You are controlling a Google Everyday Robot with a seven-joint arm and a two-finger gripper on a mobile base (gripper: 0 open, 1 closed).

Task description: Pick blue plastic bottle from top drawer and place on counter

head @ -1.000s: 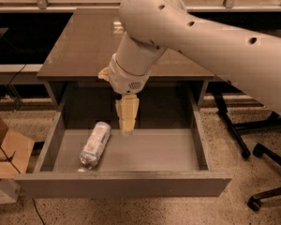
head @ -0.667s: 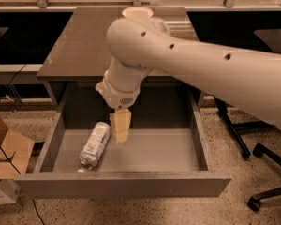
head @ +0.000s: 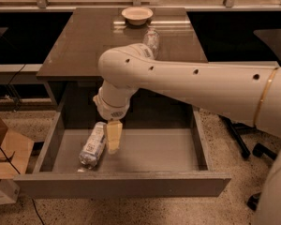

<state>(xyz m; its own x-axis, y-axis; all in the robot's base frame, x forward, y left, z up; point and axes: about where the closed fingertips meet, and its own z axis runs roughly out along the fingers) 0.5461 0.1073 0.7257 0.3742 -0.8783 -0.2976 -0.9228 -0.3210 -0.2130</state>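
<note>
Under the counter (head: 79, 50), the drawer (head: 126, 185) pulled out wide, grey floor in plain sight. In its left half, the bottle (head: 93, 150): lying on its side, lengthwise front to back, blue-and-white label up, one end near the front panel. Just right of it, the gripper (head: 113, 137), pointing straight down into the drawer, tip low over the floor, close beside the bottle's rear half; touching or apart, cannot tell. Open or closed, cannot tell either: seen only as one pale yellow wedge. Above it, the white wrist and the thick arm (head: 196, 81), reaching in from the right and crossing the counter's front edge. On the counter, far back, a shallow bowl (head: 137, 15); nearer, a clear vessel (head: 151, 40) just behind the arm. On the speckled ground at left, a cardboard box (head: 7, 149); at right, dark chair legs (head: 246, 144).
</note>
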